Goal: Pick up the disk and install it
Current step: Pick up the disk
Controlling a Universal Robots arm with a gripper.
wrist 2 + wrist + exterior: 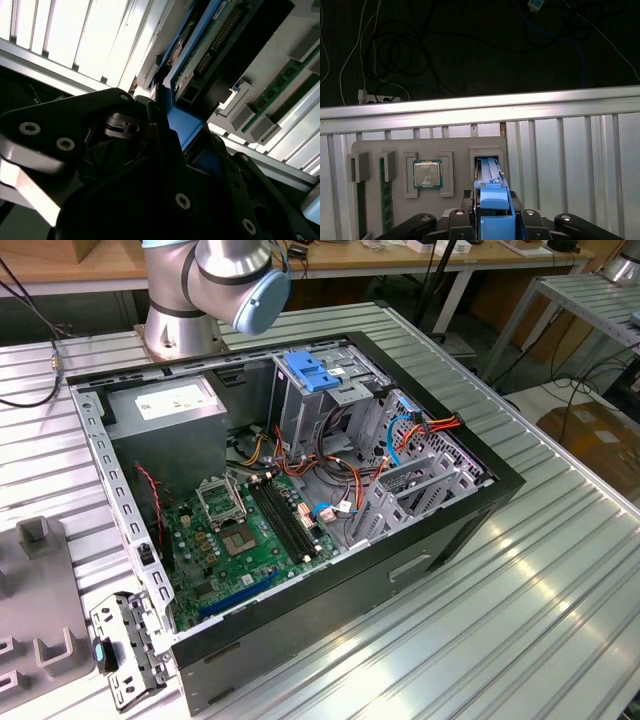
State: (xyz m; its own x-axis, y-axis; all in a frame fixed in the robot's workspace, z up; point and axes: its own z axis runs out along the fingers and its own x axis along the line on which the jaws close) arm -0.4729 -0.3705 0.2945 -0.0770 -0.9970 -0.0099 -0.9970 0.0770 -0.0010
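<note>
Pick-up step, judged: gripper (492, 216) clamped narrow on the disk (488, 171), upright in slot of grey tray (40, 590), lower left of exterior view. Lift needs straight pull along slot, w/o tilt.

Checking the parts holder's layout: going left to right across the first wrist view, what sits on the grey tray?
two memory sticks → processor chip → the disk, standing on edge in its slot.
</note>
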